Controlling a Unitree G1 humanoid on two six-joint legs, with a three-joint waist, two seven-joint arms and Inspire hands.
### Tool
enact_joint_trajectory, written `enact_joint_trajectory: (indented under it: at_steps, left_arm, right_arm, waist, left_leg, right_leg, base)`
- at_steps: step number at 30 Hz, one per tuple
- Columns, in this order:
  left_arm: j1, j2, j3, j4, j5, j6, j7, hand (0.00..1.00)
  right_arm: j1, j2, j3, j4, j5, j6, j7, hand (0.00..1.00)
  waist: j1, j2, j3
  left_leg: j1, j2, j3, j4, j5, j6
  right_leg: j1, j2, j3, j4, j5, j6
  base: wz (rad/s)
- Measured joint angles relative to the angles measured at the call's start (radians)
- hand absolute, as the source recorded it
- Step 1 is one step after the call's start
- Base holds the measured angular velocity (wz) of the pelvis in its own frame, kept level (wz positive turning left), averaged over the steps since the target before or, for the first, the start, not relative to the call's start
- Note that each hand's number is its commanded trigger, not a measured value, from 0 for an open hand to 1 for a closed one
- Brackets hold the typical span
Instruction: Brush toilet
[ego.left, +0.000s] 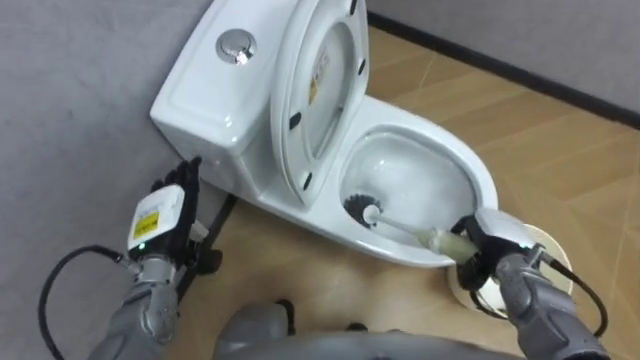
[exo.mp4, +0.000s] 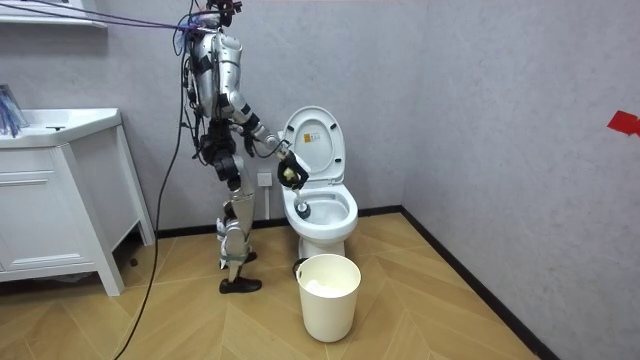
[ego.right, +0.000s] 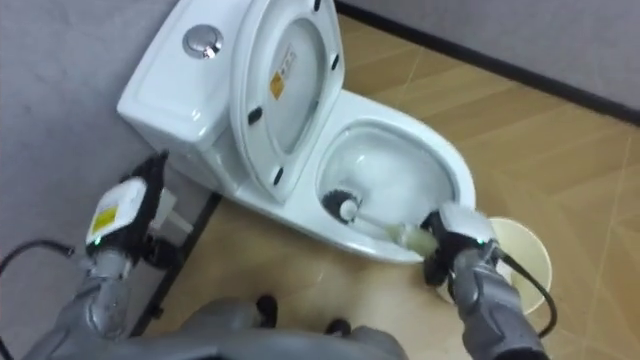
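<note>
The left hand (ego.left: 160, 215) hangs beside the tank (ego.left: 205, 95), fingers relaxed and holding nothing. Right of it the lid (ego.left: 325, 90) stands raised over the open bowl (ego.left: 470, 165). The toilet brush (ego.left: 398, 226) lies slanted in the bowl, bristle head down near the water, its pale handle crossing the front rim into the right hand (ego.left: 478, 252), which is closed round the handle's end.

The brush looks light and stiff, with springy bristles. The plastic handle may turn slick when wet, so a full wrap near the end seems the best hold. The glazed porcelain is hard, smooth and slippery.

In the room view a white counter (exo.mp4: 60, 125) stands at the left. Then comes the robot beside the toilet, with a white bin (exo.mp4: 328, 300) in front on the wooden floor (exo.mp4: 450, 310).
</note>
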Motion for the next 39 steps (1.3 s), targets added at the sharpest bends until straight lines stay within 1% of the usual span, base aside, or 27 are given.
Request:
enact_joint_trajectory:
  at_steps: [1, 2, 4, 5, 7, 8, 9, 10, 11, 12, 14, 16, 17, 18, 20, 22, 23, 25, 27, 28, 30, 31, 33, 34, 36, 37, 39]
  left_arm:
    - [0.024, -0.009, 0.021, 0.0, -0.003, 0.0, 0.0, 0.0]
    - [0.032, -0.012, 0.03, 0.0, -0.015, 0.0, 0.001, 0.0]
    - [0.072, -0.016, 0.054, 0.011, -0.072, 0.0, 0.001, 0.0]
    - [0.081, -0.018, 0.06, 0.02, -0.078, 0.0, 0.001, 0.0]
    - [0.088, -0.038, 0.095, 0.117, -0.089, 0.004, -0.001, 0.0]
    - [0.089, -0.046, 0.103, 0.147, -0.099, 0.01, -0.003, 0.0]
    - [0.094, -0.057, 0.117, 0.19, -0.123, 0.025, -0.017, 0.0]
    - [0.1, -0.066, 0.13, 0.212, -0.157, 0.045, -0.035, 0.0]
    - [0.105, -0.072, 0.137, 0.222, -0.168, 0.051, -0.046, 0.0]
    - [0.11, -0.087, 0.149, 0.25, -0.187, 0.06, -0.065, 0.0]
    - [0.107, -0.098, 0.151, 0.294, -0.214, 0.072, -0.091, 0.0]
    - [0.077, -0.11, 0.155, 0.394, -0.258, 0.083, -0.12, 0.0]
    - [0.069, -0.115, 0.162, 0.414, -0.271, 0.089, -0.129, 0.0]
    - [0.058, -0.128, 0.184, 0.443, -0.279, 0.101, -0.14, 0.0]
    - [0.057, -0.133, 0.198, 0.461, -0.31, 0.117, -0.15, 0.0]
    - [0.041, -0.134, 0.221, 0.501, -0.34, 0.124, -0.157, 0.0]
    - [0.039, -0.135, 0.229, 0.511, -0.344, 0.125, -0.157, 0.0]
    - [0.021, -0.137, 0.234, 0.556, -0.369, 0.137, -0.157, 0.0]
    - [0.018, -0.14, 0.235, 0.569, -0.381, 0.137, -0.158, 0.0]
    - [0.014, -0.142, 0.242, 0.57, -0.381, 0.136, -0.158, 0.0]
    - [0.013, -0.151, 0.273, 0.58, -0.38, 0.136, -0.157, 0.0]
    - [-0.002, -0.153, 0.281, 0.586, -0.38, 0.136, -0.156, 0.0]
    - [-0.02, -0.158, 0.29, 0.584, -0.379, 0.134, -0.153, 0.0]
    - [-0.027, -0.158, 0.29, 0.579, -0.378, 0.132, -0.153, 0.0]
    - [-0.044, -0.158, 0.29, 0.578, -0.379, 0.125, -0.153, 0.0]
    - [-0.053, -0.16, 0.29, 0.578, -0.379, 0.117, -0.153, 0.0]
    - [-0.059, -0.163, 0.291, 0.579, -0.379, 0.108, -0.152, 0.0]
  right_arm:
    - [0.007, 0.005, -0.009, 0.0, 0.016, -0.001, 0.0, 1.0]
    - [0.01, 0.007, -0.014, 0.0, 0.025, -0.001, 0.0, 1.0]
    - [0.024, 0.015, -0.033, 0.003, 0.07, -0.012, 0.0, 1.0]
    - [0.028, 0.02, -0.038, 0.003, 0.081, -0.012, 0.0, 1.0]
    - [0.039, 0.037, -0.048, 0.007, 0.135, -0.011, 0.001, 1.0]
    - [0.044, 0.041, -0.048, 0.007, 0.15, -0.011, 0.0, 1.0]
    - [0.054, 0.048, -0.052, 0.006, 0.176, -0.011, 0.0, 1.0]
    - [0.056, 0.051, -0.056, 0.007, 0.199, -0.011, 0.004, 1.0]
    - [0.057, 0.052, -0.06, 0.007, 0.21, -0.011, 0.004, 1.0]
    - [0.056, 0.055, -0.067, 0.009, 0.233, -0.011, 0.004, 1.0]
    - [0.054, 0.06, -0.067, 0.015, 0.261, -0.011, 0.003, 1.0]
    - [0.043, 0.072, -0.068, 0.077, 0.33, -0.022, -0.007, 1.0]
    - [0.044, 0.073, -0.068, 0.092, 0.352, -0.023, -0.01, 1.0]
    - [0.05, 0.074, -0.069, 0.103, 0.387, -0.023, -0.012, 1.0]
    - [0.056, 0.074, -0.071, 0.104, 0.438, -0.024, -0.018, 1.0]
    - [0.048, 0.08, -0.101, 0.136, 0.527, -0.052, -0.034, 1.0]
    - [0.045, 0.086, -0.116, 0.146, 0.549, -0.057, -0.037, 1.0]
    - [0.043, 0.108, -0.17, 0.174, 0.619, -0.082, -0.08, 1.0]
    - [0.048, 0.114, -0.19, 0.18, 0.682, -0.092, -0.113, 1.0]
    - [0.052, 0.118, -0.197, 0.186, 0.714, -0.1, -0.134, 1.0]
    - [0.057, 0.12, -0.198, 0.2, 0.736, -0.113, -0.155, 1.0]
    - [0.061, 0.125, -0.209, 0.206, 0.738, -0.115, -0.166, 1.0]
    - [0.068, 0.139, -0.229, 0.21, 0.748, -0.118, -0.188, 1.0]
    - [0.072, 0.145, -0.234, 0.215, 0.77, -0.123, -0.201, 1.0]
    - [0.078, 0.15, -0.234, 0.223, 0.81, -0.134, -0.219, 1.0]
    - [0.078, 0.152, -0.234, 0.235, 0.829, -0.14, -0.225, 1.0]
    - [0.078, 0.155, -0.234, 0.247, 0.837, -0.142, -0.23, 1.0]
  waist:
    - [0.001, 0.001, 0.0002]
    - [0.001, 0.001, 0.0004]
    - [0.002, 0.0, 0.0002]
    - [0.002, 0.0, 0.0001]
    - [0.006, -0.001, 0.0003]
    - [0.004, -0.002, 0.0005]
    - [0.004, -0.008, -0.003]
    - [0.005, -0.013, -0.0033]
    - [0.005, -0.014, -0.003]
    - [0.006, -0.016, -0.0024]
    - [0.002, -0.02, -0.0015]
    - [-0.001, -0.02, -0.0007]
    - [-0.001, -0.022, -0.0019]
    - [-0.003, -0.019, -0.0001]
    - [-0.008, -0.013, 0.0024]
    - [-0.023, -0.01, 0.0033]
    - [-0.028, -0.009, 0.0034]
    - [-0.044, 0.002, 0.0031]
    - [-0.066, 0.009, 0.001]
    - [-0.071, 0.011, 0.0017]
    - [-0.09, 0.009, 0.0022]
    - [-0.103, 0.013, 0.0026]
    - [-0.115, 0.014, 0.0021]
    - [-0.132, 0.014, 0.0008]
    - [-0.152, 0.014, 0.0004]
    - [-0.16, 0.014, 0.0002]
    - [-0.162, 0.014, 0.0001]
  left_leg:
    - [0.016, -0.002, 0.0, -0.007, 0.0, 0.0]
    - [0.024, -0.002, 0.0, -0.01, 0.0, 0.0]
    - [0.056, -0.004, 0.001, -0.03, -0.001, -0.001]
    - [0.061, -0.004, 0.001, -0.034, -0.001, -0.001]
    - [0.087, -0.005, 0.003, -0.041, -0.001, -0.001]
    - [0.095, -0.005, 0.003, -0.044, -0.001, -0.001]
    - [0.105, -0.007, 0.005, -0.044, -0.001, -0.001]
    - [0.111, -0.007, 0.009, -0.044, -0.001, -0.001]
    - [0.112, -0.006, 0.012, -0.044, -0.001, -0.001]
    - [0.116, -0.006, 0.02, -0.044, -0.001, -0.002]
    - [0.123, -0.006, 0.026, -0.046, -0.002, -0.002]
    - [0.143, -0.006, 0.031, -0.056, -0.002, -0.003]
    - [0.147, -0.006, 0.031, -0.058, -0.004, -0.003]
    - [0.155, -0.006, 0.032, -0.06, -0.007, -0.003]
    - [0.162, -0.002, 0.04, -0.06, -0.013, -0.003]
    - [0.171, -0.002, 0.047, -0.063, -0.015, -0.004]
    - [0.175, -0.002, 0.048, -0.064, -0.015, -0.004]
    - [0.185, 0.0, 0.061, -0.065, -0.023, -0.002]
    - [0.197, 0.0, 0.067, -0.07, -0.027, 0.0]
    - [0.208, 0.001, 0.086, -0.073, -0.027, 0.0]
    - [0.219, 0.001, 0.095, -0.078, -0.027, 0.0]
    - [0.223, 0.001, 0.104, -0.078, -0.027, 0.0]
    - [0.226, 0.001, 0.114, -0.079, -0.027, 0.001]
    - [0.229, 0.001, 0.114, -0.079, -0.027, 0.001]
    - [0.232, 0.0, 0.117, -0.079, -0.027, 0.001]
    - [0.235, 0.002, 0.129, -0.08, -0.027, 0.001]
    - [0.246, 0.005, 0.146, -0.084, -0.027, 0.001]
  right_leg:
    - [0.014, 0.0, 0.0, -0.004, -0.002, 0.003]
    - [0.023, 0.0, 0.0, -0.009, -0.003, 0.004]
    - [0.049, 0.001, 0.003, -0.024, -0.007, 0.005]
    - [0.055, 0.002, 0.003, -0.029, -0.008, 0.005]
    - [0.083, 0.003, 0.004, -0.038, -0.009, 0.005]
    - [0.09, 0.003, 0.004, -0.041, -0.009, 0.005]
    - [0.097, 0.003, 0.006, -0.052, -0.009, 0.006]
    - [0.102, 0.003, 0.012, -0.054, -0.01, 0.006]
    - [0.103, 0.003, 0.015, -0.054, -0.01, 0.006]
    - [0.106, 0.003, 0.02, -0.054, -0.011, 0.006]
    - [0.111, 0.003, 0.03, -0.054, -0.012, 0.006]
    - [0.129, 0.004, 0.036, -0.061, -0.012, 0.007]
    - [0.134, 0.005, 0.038, -0.064, -0.012, 0.007]
    - [0.14, 0.007, 0.046, -0.066, -0.012, 0.007]
    - [0.143, 0.009, 0.057, -0.067, -0.012, 0.008]
    - [0.145, 0.009, 0.063, -0.067, -0.013, 0.009]
    - [0.146, 0.009, 0.067, -0.066, -0.013, 0.01]
    - [0.149, 0.011, 0.085, -0.065, -0.015, 0.013]
    - [0.152, 0.012, 0.098, -0.06, -0.016, 0.015]
    - [0.153, 0.011, 0.119, -0.053, -0.017, 0.015]
    - [0.156, 0.012, 0.141, -0.051, -0.017, 0.016]
    - [0.156, 0.011, 0.149, -0.051, -0.017, 0.017]
    - [0.153, 0.012, 0.164, -0.048, -0.017, 0.018]
    - [0.153, 0.012, 0.171, -0.046, -0.017, 0.018]
    - [0.155, 0.012, 0.175, -0.046, -0.017, 0.018]
    - [0.151, 0.014, 0.193, -0.042, -0.017, 0.018]
    - [0.149, 0.018, 0.22, -0.032, -0.016, 0.017]
  base:
    - [0.0]
    - [0.03]
    - [0.0]
    - [0.0]
    - [-0.02]
    - [-0.05]
    - [-0.08]
    - [-0.09]
    - [-0.12]
    - [-0.1]
    - [-0.08]
    - [0.0]
    - [0.0]
    - [-0.05]
    - [-0.1]
    - [-0.07]
    - [-0.09]
    - [-0.13]
    - [-0.21]
    - [-0.31]
    - [-0.28]
    - [-0.18]
    - [-0.19]
    - [-0.18]
    - [-0.1]
    - [-0.17]
    - [-0.34]
